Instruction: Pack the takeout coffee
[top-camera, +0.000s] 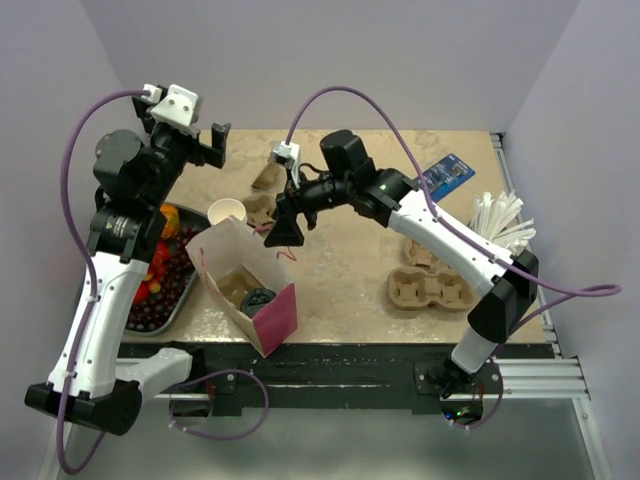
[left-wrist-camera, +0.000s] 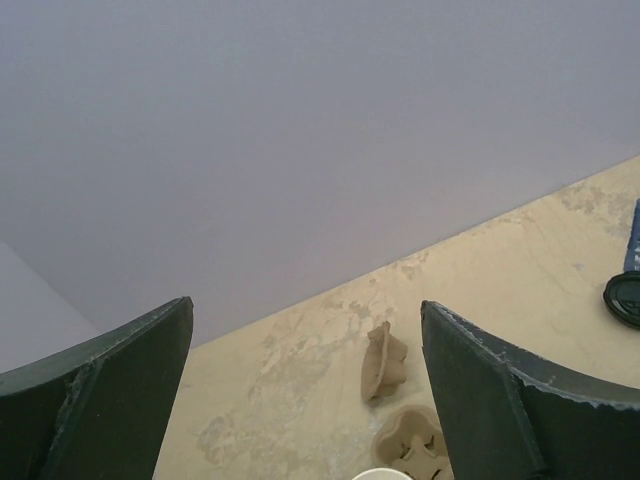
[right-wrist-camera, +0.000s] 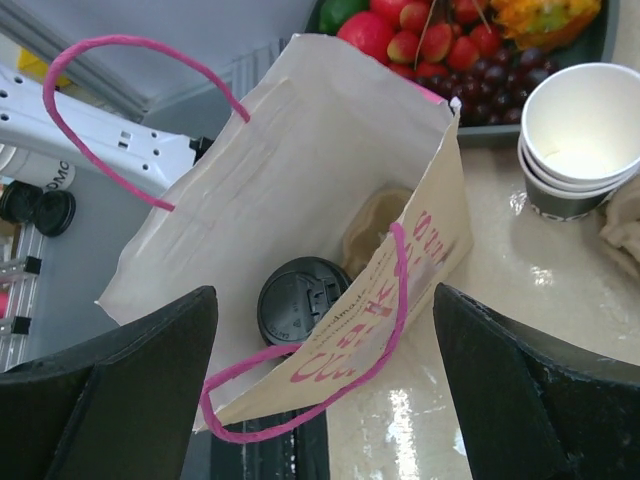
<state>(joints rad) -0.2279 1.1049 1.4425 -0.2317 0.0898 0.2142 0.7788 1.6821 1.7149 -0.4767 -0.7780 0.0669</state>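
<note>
The right end effector hangs with its fingers spread wide and nothing between them. Directly below it is the open mouth of the paper bag. The takeout coffee sits inside, its black lid showing straight under the gap between the fingers. A pulp carrier insert lies just beyond it in the same bag. Whether the cup sits in one of the insert's wells or only leans beside it cannot be told from here.

The main risk is the pink handle, which loops up under the end effector, between the fingers and close to the right-hand one. If the arm moves off sideways or dips, a finger may hook that loop and drag the light bag along. The bag stands at the near edge of the surface, in front of the fingers, so a tug that way could tip it off or spill the cup.

If the cup is not seated, any nudge to the bag wall may topple it inside.

The stacked cups stand close by the end effector, toward the left arm, and a swing that way would likely knock them over.

The left end effector is raised well away, fully spread and empty, and looks to be no threat.
</note>
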